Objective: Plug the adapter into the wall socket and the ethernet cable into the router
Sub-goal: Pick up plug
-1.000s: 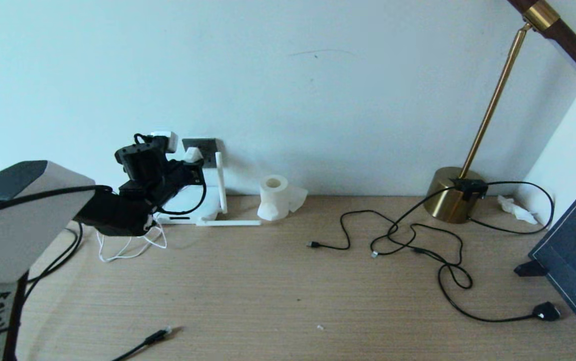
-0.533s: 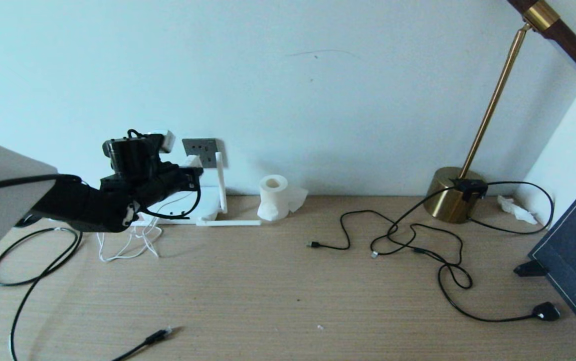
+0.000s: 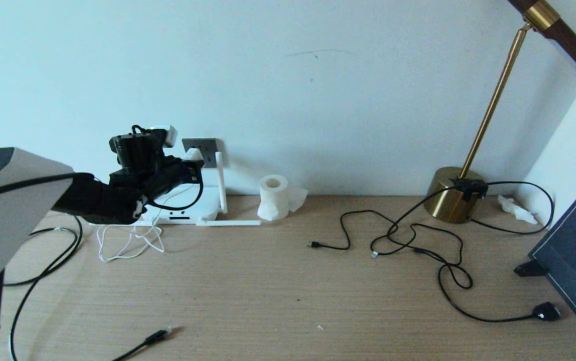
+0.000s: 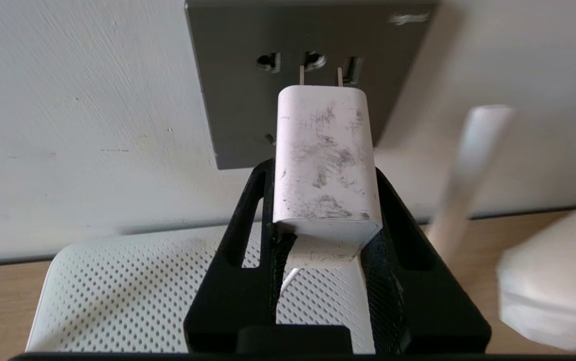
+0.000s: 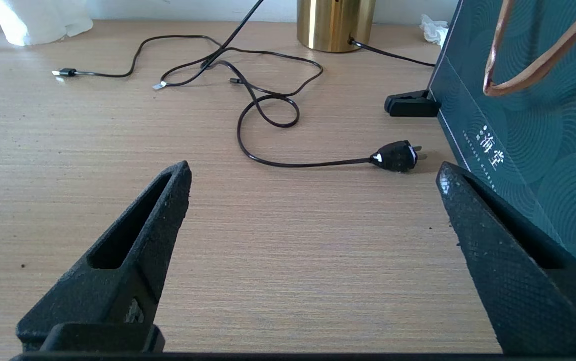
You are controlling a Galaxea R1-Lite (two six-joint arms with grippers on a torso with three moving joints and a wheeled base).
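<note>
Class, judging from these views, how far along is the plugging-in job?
Done: nothing yet. In hand: the left tool grips the adapter, prongs right at the wall socket but not seated. Left: pushing it in, then the ethernet cable, lying on the desk, into the router.

the wall socket [image 4: 308, 80] is the landmark: right of it a router [image 3: 187, 203] antenna [image 3: 220, 181] stands close, and the router body lies beneath it. the wall to its left is bare. farther right a tissue roll [image 3: 273, 197], then loose black cables [image 3: 418, 245] cross the desk [image 3: 288, 291].
</note>
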